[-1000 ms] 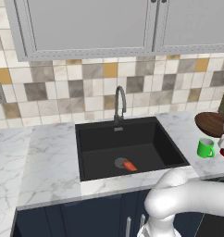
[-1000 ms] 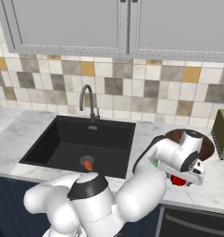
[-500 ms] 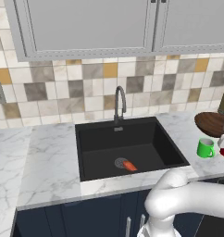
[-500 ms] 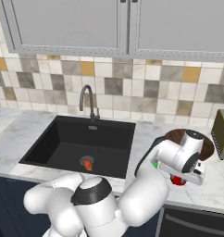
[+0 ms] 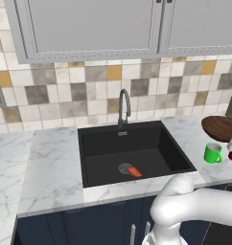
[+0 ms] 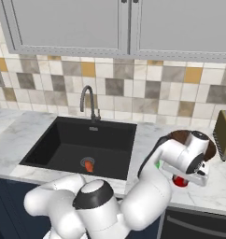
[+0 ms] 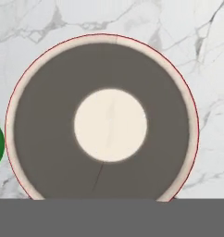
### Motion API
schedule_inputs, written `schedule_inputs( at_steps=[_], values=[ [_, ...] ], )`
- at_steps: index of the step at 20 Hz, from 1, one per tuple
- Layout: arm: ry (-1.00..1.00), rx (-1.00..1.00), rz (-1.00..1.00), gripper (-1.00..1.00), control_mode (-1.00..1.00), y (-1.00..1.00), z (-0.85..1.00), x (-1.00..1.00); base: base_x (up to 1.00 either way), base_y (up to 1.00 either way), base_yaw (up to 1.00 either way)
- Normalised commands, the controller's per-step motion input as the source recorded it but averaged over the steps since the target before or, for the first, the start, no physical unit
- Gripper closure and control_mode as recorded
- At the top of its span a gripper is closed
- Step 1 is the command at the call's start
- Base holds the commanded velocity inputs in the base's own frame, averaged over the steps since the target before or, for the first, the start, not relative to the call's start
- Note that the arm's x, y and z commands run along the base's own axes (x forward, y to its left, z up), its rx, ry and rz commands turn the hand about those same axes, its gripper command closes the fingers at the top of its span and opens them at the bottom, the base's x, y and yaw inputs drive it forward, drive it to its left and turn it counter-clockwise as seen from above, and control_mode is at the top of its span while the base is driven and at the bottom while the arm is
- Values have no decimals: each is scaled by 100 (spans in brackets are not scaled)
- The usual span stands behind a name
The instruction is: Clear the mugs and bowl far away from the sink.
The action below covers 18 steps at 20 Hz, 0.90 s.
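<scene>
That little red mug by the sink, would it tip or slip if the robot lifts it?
The red mug looks rigid, with a thin, smooth rim, so it may slip in a light pinch. It stands upright on the marble counter, its opening wide, so it probably resists tipping. It looks empty, so likely light.

Bright, even rendered light, soft shadows, no glare, slightly blurred.
</scene>
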Motion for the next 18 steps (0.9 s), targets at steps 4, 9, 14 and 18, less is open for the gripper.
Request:
schedule_inputs(
  at_steps=[4,9,14,18],
  values=[
    [7,-9,0,100,-100,41,54,-44,0,0,0],
    [13,-13,0,100,-100,63,12,-10,0,0,0],
    [-2,-3,0,100,-100,52,60,-36,0,0,0],
    [-7,0,0,100,-100,26,87,-50,0,0,0]
  ],
)
